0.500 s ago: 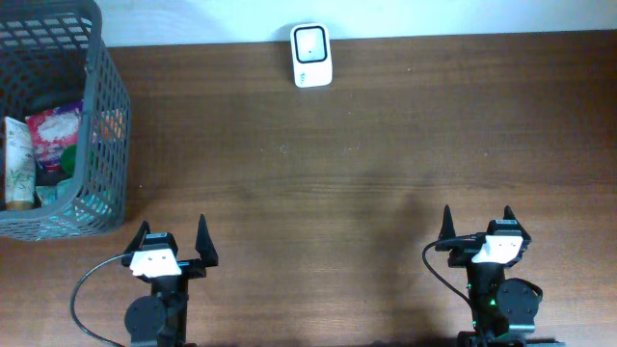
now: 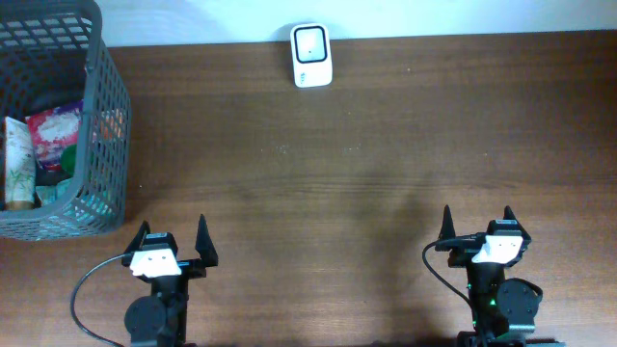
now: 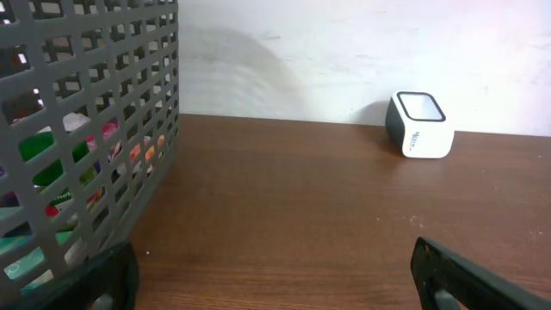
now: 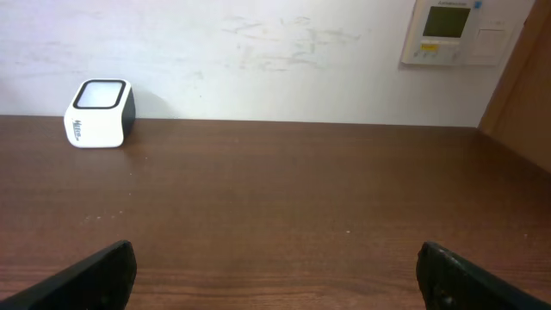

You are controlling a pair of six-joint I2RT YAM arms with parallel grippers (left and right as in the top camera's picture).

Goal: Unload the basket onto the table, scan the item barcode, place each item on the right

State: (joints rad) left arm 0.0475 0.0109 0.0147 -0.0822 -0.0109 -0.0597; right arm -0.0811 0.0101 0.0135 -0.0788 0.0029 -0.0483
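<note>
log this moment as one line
left gripper: fingers open, empty | right gripper: fingers open, empty | items: in basket | scanner: far edge, untouched

The left arm and right arm sit folded low at the near edge, well apart. The left gripper points forward, its jaws spread wide and empty. The right gripper is posed alike, jaws wide and empty.

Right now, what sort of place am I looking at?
Probably a mock shop checkout in an ordinary room: a small white scanner at the back of a wooden table, a grey basket of packets, and a control panel on the wall.
</note>
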